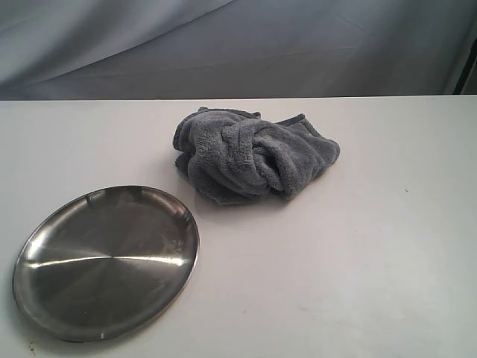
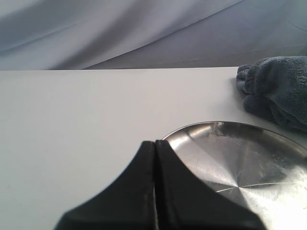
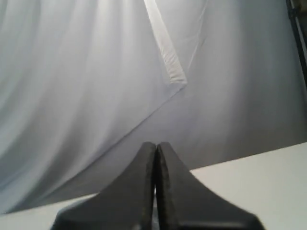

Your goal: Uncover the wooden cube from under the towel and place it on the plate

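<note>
Standing here, I see a white, flat table with a wrinkled grey cloth backdrop hanging behind it. In the exterior view, the round, shallow, shiny stainless-steel plate lies in the lower left of the frame, flat on the table and with nothing on it. Up and to the right of it, around the upper middle of the frame, sits the thick, fluffy dark-grey towel, bunched into a rumpled heap with folds across its top. Plate and towel are near each other but apart, with a strip of bare table between them. The pale wooden cube is out of sight; whether it sits inside the heap I cannot tell.

Neither arm shows in the exterior view. In the left wrist view, the black left gripper has its two jaws pressed together, with only a thin seam between them and nothing in their hold. The plate lies just beyond the tips and to one side, and the towel lies past the plate's far rim, well clear of the jaws.

In the right wrist view, the black right gripper is closed the same way, jaws flat against each other and holding nothing. It points at the backdrop over the table's edge; the plate does not show there, and only a bit of the towel does, mostly hidden behind the gripper.
</note>
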Motion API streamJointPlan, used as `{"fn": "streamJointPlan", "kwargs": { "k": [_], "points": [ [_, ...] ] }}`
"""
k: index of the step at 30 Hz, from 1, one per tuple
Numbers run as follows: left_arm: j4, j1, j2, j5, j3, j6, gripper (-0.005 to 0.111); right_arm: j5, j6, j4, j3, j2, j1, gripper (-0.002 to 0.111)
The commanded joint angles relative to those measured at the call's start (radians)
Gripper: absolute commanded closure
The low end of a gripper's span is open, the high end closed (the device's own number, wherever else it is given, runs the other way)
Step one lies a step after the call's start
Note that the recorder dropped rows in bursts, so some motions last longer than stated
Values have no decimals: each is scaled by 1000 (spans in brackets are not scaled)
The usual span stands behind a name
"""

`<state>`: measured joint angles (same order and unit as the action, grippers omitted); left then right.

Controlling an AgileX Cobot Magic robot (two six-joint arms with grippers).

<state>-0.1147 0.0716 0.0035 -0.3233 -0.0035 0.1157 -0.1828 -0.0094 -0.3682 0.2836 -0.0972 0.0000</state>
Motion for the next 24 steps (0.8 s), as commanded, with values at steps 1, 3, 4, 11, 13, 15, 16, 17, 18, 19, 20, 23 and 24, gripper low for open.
{"fn": "streamJointPlan", "kwargs": {
  "k": [1, 3, 4, 11, 13, 15, 16, 17, 18, 19, 20, 23, 24],
  "points": [
    [0, 3, -3, 8, 4, 3, 107, -140, -308, -223, 115, -162, 1, 108],
    [0, 3, -3, 8, 4, 3, 107, -211, -481, -352, 169, -243, 1, 108],
    [0, 3, -3, 8, 4, 3, 107, -244, -545, -404, 196, -273, 1, 108],
    [0, 3, -3, 8, 4, 3, 107, -350, -671, -450, 313, -473, 1, 108],
    [0, 3, -3, 8, 4, 5, 107, -357, -694, -471, 329, -513, 1, 108],
    [0, 3, -3, 8, 4, 5, 107, -362, -760, -530, 336, -558, 1, 108],
    [0, 3, -3, 8, 4, 5, 107, -363, -808, -561, 338, -575, 1, 108],
    [0, 3, -3, 8, 4, 5, 107, -371, -851, -588, 345, -598, 1, 108],
    [0, 3, -3, 8, 4, 5, 107, -380, -882, -610, 353, -620, 1, 108],
    [0, 3, -3, 8, 4, 5, 107, -389, -895, -615, 360, -645, 1, 108],
    [0, 3, -3, 8, 4, 5, 107, -399, -899, -615, 372, -670, 1, 108],
    [0, 3, -3, 8, 4, 5, 107, -404, -903, -615, 403, -744, 1, 108],
    [0, 3, -3, 8, 4, 5, 107, -401, -903, -613, 409, -767, 1, 108]
  ]
}}
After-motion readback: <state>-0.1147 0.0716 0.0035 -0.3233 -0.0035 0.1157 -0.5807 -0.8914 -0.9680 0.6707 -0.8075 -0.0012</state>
